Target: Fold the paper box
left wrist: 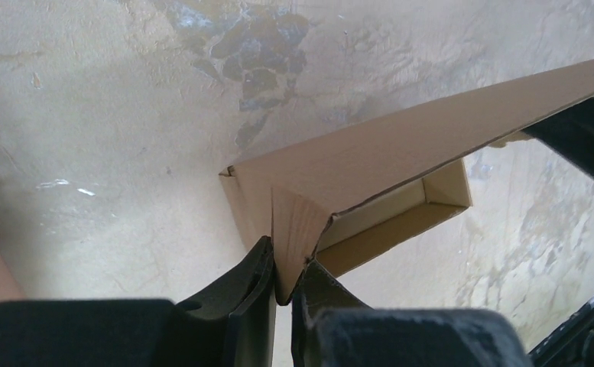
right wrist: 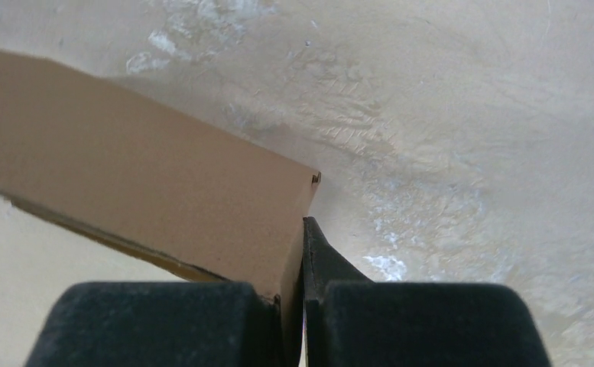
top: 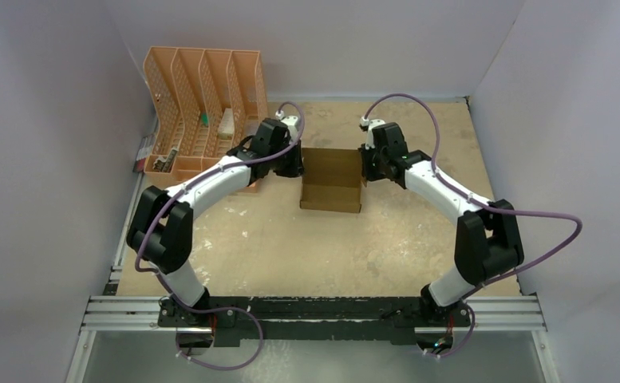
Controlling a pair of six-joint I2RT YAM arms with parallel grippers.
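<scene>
The left gripper [left wrist: 284, 287] pinches a bent flap of the plain brown box [top: 332, 182]; the right gripper [right wrist: 299, 279] is clamped tight on the opposite wall

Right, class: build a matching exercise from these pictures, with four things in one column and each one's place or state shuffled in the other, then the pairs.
1. plain brown cardboard paper box
2. orange slotted plastic file organiser
3. left jaws
4. right jaws

A. shut on the box's right side
B. far left corner of the table
C. mid-table, top open
D. shut on the box's left side

Pairs: 1-C, 2-B, 3-D, 4-A
</scene>
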